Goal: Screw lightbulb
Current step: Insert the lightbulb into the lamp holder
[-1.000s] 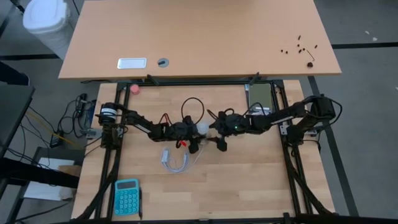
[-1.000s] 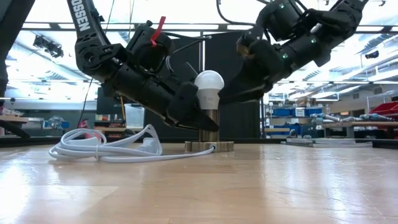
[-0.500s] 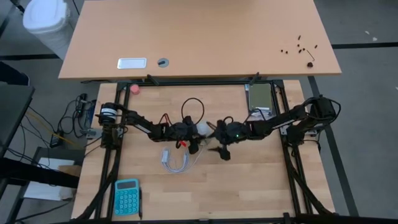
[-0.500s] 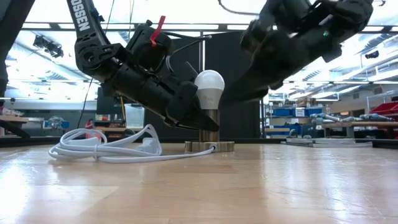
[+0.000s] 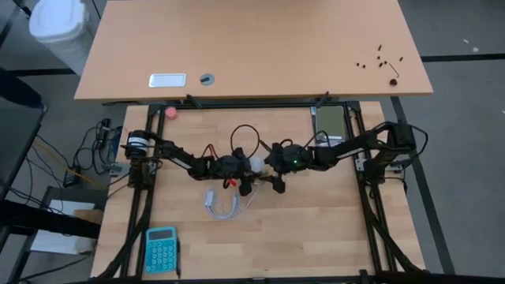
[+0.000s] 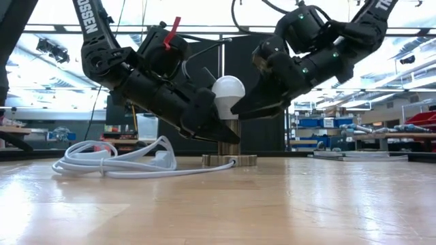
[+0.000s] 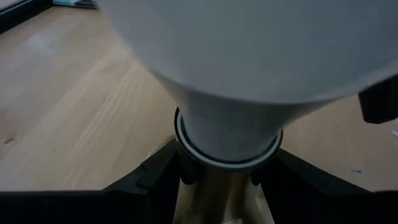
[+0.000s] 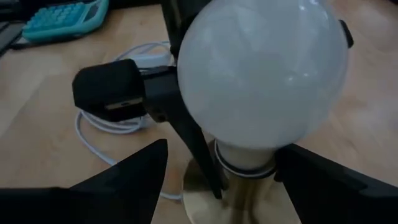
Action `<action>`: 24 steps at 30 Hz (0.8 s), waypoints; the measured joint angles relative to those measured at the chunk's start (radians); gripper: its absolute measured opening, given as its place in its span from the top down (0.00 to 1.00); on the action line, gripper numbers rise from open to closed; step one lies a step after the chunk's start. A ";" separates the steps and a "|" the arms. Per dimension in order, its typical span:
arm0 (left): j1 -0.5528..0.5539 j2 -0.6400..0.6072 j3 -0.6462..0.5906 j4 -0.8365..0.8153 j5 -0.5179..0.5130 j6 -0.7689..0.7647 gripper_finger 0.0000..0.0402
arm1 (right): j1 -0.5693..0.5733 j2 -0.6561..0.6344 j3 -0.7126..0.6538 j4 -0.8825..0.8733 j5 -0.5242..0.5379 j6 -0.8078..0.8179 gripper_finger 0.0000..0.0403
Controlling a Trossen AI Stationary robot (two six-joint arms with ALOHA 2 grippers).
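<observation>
Count, all views:
- lightbulb [image 6: 229,90]: 1
- brass socket [image 6: 229,144]: 1, on its round base
- coiled white cord [image 6: 112,162]: 1
- arms: 2, each with one pincer: left pincer [image 6: 216,129], right pincer [image 6: 240,109]
- blue calculator [image 5: 161,248]: 1
- pink ball [image 5: 171,113]: 1
- counter [image 5: 316,221]: 1
- white bin [image 5: 57,25]: 1

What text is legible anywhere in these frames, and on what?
"OSSEN": white letters on the dark arm link at upper left of the low view; the word's start is cut off by the frame.
Blue calculator: key markings too small to read.
White plate on the far desk: nothing legible.
Lightbulb and socket base: no readable marking.
</observation>
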 joint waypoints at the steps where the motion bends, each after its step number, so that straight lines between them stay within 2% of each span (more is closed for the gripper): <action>1: 0.000 0.000 0.000 -0.001 0.006 0.001 0.51 | 0.006 0.001 0.001 -0.001 0.001 0.001 0.23; 6: -0.002 0.000 0.000 0.000 0.019 0.004 0.51 | 0.038 -0.024 -0.001 -0.030 0.021 -0.026 0.23; 12: -0.002 0.000 0.001 -0.005 0.014 0.002 0.51 | 0.052 -0.060 -0.001 -0.104 -0.013 -0.004 0.23; 14: -0.002 -0.001 0.001 -0.006 0.003 -0.004 0.51 | 0.070 -0.069 -0.001 -0.108 -0.064 -0.001 0.23; 17: 0.005 -0.001 0.001 -0.007 -0.021 -0.008 0.51 | 0.111 -0.091 -0.001 -0.098 -0.199 -0.005 0.23; 18: 0.005 0.000 0.001 -0.007 -0.025 -0.008 0.51 | 0.121 -0.100 -0.001 -0.095 -0.205 -0.005 0.23; 24: 0.002 0.000 0.001 -0.004 -0.011 -0.007 0.51 | 0.101 -0.107 -0.001 -0.188 0.104 -0.004 0.23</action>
